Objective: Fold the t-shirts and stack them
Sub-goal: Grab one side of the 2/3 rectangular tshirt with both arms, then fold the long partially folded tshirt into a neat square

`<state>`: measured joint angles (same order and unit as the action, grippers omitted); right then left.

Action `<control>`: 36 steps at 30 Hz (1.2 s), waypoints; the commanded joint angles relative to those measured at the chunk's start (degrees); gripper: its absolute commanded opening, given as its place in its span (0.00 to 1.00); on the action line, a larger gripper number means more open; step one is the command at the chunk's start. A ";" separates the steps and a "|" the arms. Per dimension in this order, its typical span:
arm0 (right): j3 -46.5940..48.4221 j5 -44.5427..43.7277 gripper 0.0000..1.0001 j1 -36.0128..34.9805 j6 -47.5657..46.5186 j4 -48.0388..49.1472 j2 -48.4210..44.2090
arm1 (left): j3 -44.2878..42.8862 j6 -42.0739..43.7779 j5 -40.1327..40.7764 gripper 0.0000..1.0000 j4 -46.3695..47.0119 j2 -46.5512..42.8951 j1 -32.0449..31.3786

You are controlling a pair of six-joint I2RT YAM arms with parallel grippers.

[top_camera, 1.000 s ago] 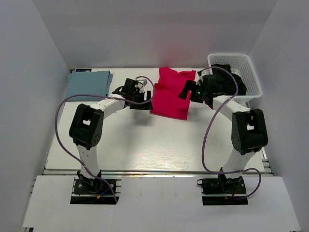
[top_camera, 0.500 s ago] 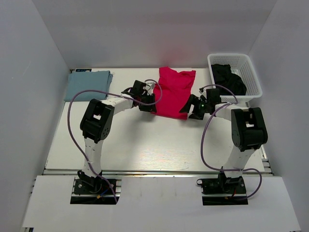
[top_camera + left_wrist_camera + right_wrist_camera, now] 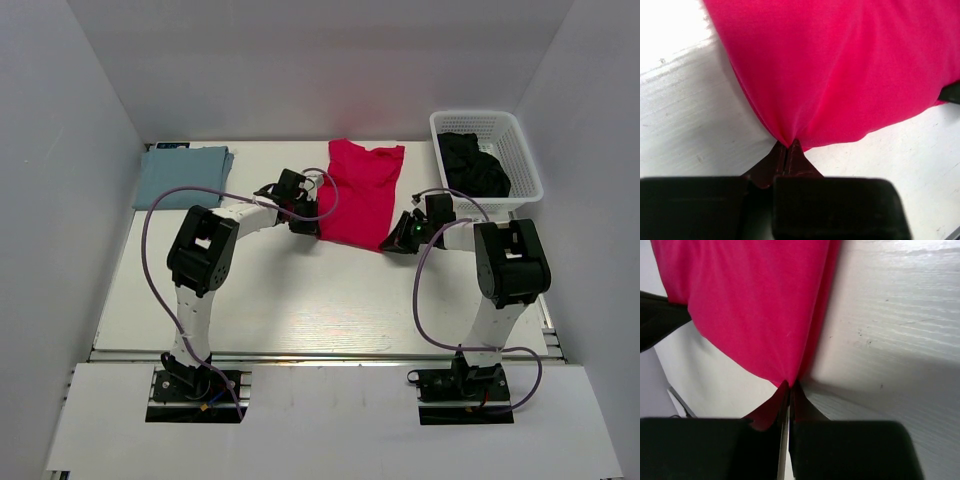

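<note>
Puckering crimson t-shirt, pinched by left hand and right hand.

Both arms look alike to me. The left arm and the right arm have white links between chunky black joint housings. A greyish-purple cable loops loose beside the left one, and a matching cable beside the right. Each rises from a black base on a metal plate. A small green light glows by the right wrist. Up close, the left gripper and right gripper each show a flat black boxy body and dark tapering fingers.
</note>
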<state>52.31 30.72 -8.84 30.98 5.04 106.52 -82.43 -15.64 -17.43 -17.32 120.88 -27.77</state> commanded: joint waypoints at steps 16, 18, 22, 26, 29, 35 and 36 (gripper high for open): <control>-3.98 12.66 0.00 -0.12 -21.74 -33.90 -27.05 | 10.80 0.87 -5.59 0.00 -26.42 -27.00 -1.76; -2.84 16.63 0.00 -0.21 -26.13 -35.97 -28.47 | 10.80 1.57 -6.39 0.00 -28.46 -31.13 -1.76; -3.27 25.41 0.00 -0.04 -28.79 -34.05 -34.86 | 14.22 3.59 -8.75 0.00 -26.47 -39.21 -1.76; -3.36 29.22 0.00 -0.04 -30.10 -32.55 -39.80 | 16.95 4.12 -13.06 0.00 -21.63 -46.42 -1.76; -3.18 28.96 0.00 -0.04 -29.49 -31.58 -42.09 | 17.57 3.60 -12.55 0.00 -21.00 -49.42 -1.23; -1.52 27.30 0.00 0.14 -28.70 -31.23 -41.66 | 17.57 2.37 -10.96 0.00 -21.61 -48.82 -0.71; -1.34 25.98 0.00 -0.03 -27.91 -30.10 -41.66 | 17.57 2.37 -10.96 0.00 -21.09 -48.81 -0.71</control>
<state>48.23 57.08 -9.32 2.70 -26.89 64.99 -65.30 -13.17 -28.27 -39.79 72.16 -29.23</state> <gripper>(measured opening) 0.008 0.023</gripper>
